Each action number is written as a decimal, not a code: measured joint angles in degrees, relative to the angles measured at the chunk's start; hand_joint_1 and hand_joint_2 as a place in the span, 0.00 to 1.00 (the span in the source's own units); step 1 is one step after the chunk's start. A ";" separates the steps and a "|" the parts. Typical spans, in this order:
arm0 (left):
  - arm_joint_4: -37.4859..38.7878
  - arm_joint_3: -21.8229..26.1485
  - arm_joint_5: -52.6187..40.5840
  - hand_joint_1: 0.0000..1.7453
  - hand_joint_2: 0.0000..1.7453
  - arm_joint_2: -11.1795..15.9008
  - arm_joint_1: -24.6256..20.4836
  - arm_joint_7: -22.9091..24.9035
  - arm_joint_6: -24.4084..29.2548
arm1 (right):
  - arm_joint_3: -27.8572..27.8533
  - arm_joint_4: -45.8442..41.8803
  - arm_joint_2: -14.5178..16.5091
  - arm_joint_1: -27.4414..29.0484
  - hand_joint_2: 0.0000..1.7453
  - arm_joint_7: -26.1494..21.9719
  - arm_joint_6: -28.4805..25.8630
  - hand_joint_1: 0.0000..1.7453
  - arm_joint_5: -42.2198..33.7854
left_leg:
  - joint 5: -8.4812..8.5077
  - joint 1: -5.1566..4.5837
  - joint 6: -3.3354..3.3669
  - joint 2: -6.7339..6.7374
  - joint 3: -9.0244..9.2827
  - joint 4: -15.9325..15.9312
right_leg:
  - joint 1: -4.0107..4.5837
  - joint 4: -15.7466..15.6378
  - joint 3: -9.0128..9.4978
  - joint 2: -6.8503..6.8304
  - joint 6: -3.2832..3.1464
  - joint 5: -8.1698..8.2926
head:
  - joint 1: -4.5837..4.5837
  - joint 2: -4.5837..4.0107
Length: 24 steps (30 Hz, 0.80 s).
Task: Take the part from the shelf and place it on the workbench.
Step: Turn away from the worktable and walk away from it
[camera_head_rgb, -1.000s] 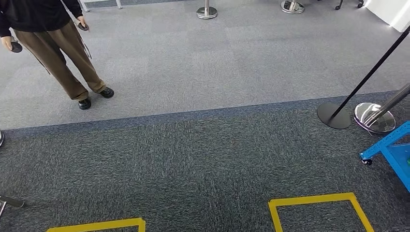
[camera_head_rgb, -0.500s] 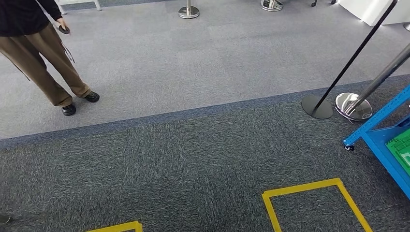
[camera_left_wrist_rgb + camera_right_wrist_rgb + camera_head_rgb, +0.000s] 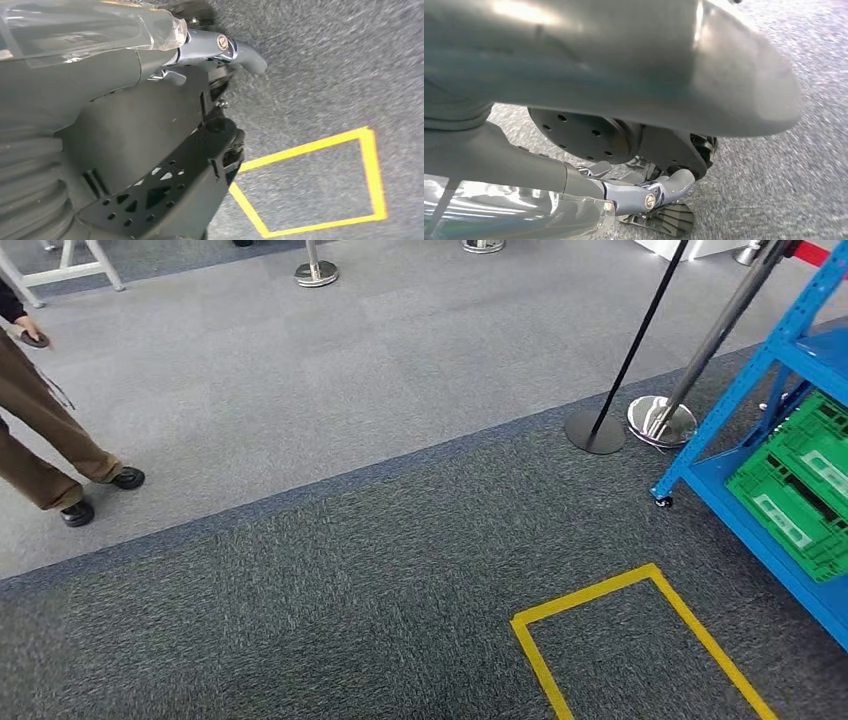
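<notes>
- Carpet point(image 3: 380, 580): dark grey in the foreground, pale grey point(image 3: 330, 380) beyond, the two parted by a dark blue strip running across the head view.
- Shelf point(image 3: 770, 390): blue metal frame on castors at the right edge of the head view, standing on the dark carpet.
- Crates point(image 3: 800, 485): green, stacked on the shelf's lower tier; which item is the part to be taken cannot be told.
- Person point(image 3: 40, 440): at the left edge on the pale carpet, brown trousers and black shoes, a dark object in one hand.
- Tape point(image 3: 640, 640): yellow outline of a square on the dark carpet, just beside the shelf; seen also in the left wrist view point(image 3: 320, 185).
- Posts: a black one point(image 3: 625, 370) and a chrome one point(image 3: 700, 350), their round bases side by side near the shelf's front corner.
- Left hand point(image 3: 220, 47): hangs over the carpet, holding nothing that can be seen; whether its fingers are apart or together cannot be told.
- Right hand point(image 3: 649, 195): hangs over the carpet, likewise undetermined.
</notes>
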 joint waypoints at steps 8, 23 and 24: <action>0.02 0.08 -0.02 0.00 1.00 -0.10 0.49 -0.39 -0.17 | -0.38 0.00 0.01 0.11 0.00 -0.02 -0.01 0.00 0.03 | 1.43 -0.13 2.41 2.65 1.59 -4.48 | -0.26 8.34 -5.27 -2.98 2.19 -4.21 | 0.59 0.00; -0.03 0.31 0.04 0.00 1.00 -0.02 0.48 -1.10 -0.34 | -0.60 0.00 -0.10 -0.03 0.00 -0.06 -0.10 0.00 0.48 | -4.21 -0.21 -0.47 4.18 -1.65 3.63 | -0.12 -0.25 0.12 -4.91 -0.54 -0.35 | 0.20 0.00; -0.03 0.43 0.09 0.00 1.00 -0.01 0.43 -1.28 -0.42 | -0.60 0.00 -0.08 -0.12 0.00 -0.06 -0.12 0.00 0.56 | -6.00 -0.15 -0.53 3.42 -3.51 7.62 | -0.12 -0.24 -0.04 -4.37 -0.69 -0.24 | 0.16 0.00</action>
